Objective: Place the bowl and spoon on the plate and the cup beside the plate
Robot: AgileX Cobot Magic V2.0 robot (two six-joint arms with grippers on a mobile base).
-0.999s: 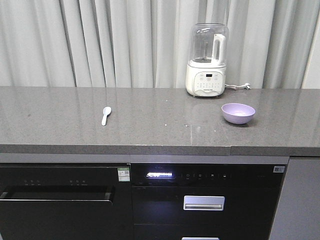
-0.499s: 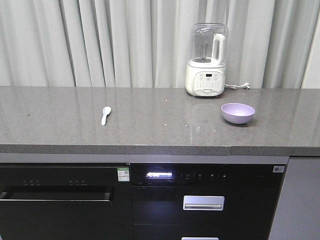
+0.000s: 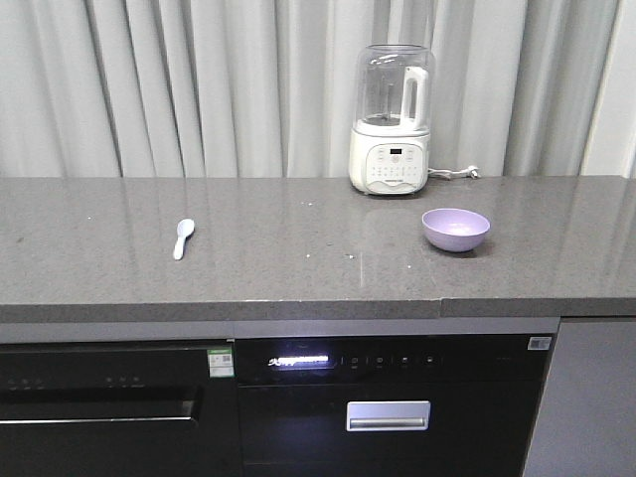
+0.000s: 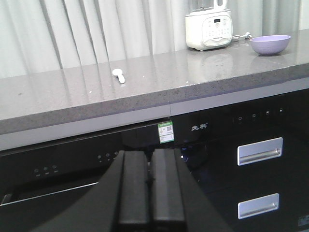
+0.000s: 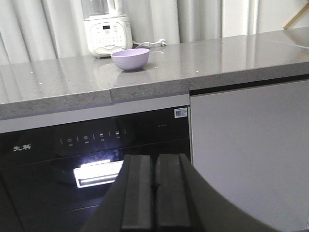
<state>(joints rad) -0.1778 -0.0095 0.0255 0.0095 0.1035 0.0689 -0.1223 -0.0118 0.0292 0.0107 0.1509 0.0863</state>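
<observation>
The lilac bowl [image 3: 455,229] stands upright on the grey counter [image 3: 298,268], right of centre; the wrist views show it too [image 4: 270,44] [image 5: 130,59]. The small pale spoon [image 3: 183,238] lies flat on the counter's left part, also in the left wrist view [image 4: 119,75]. The plate and the cup are out of view. My left gripper [image 4: 149,159] hangs shut and holds nothing, above counter height in front of the counter. My right gripper [image 5: 154,162] is likewise shut on nothing, above counter height in front of the counter.
A white blender [image 3: 391,119] with a clear jug stands at the back of the counter, its cord [image 3: 455,173] trailing right. Grey curtains hang behind. Black built-in appliances [image 3: 388,397] with drawer handles fill the front below the counter edge.
The whole scene has shifted left and slightly down in the front view, so the camera and base have moved. Bowl, spoon and blender keep their places on the counter.
</observation>
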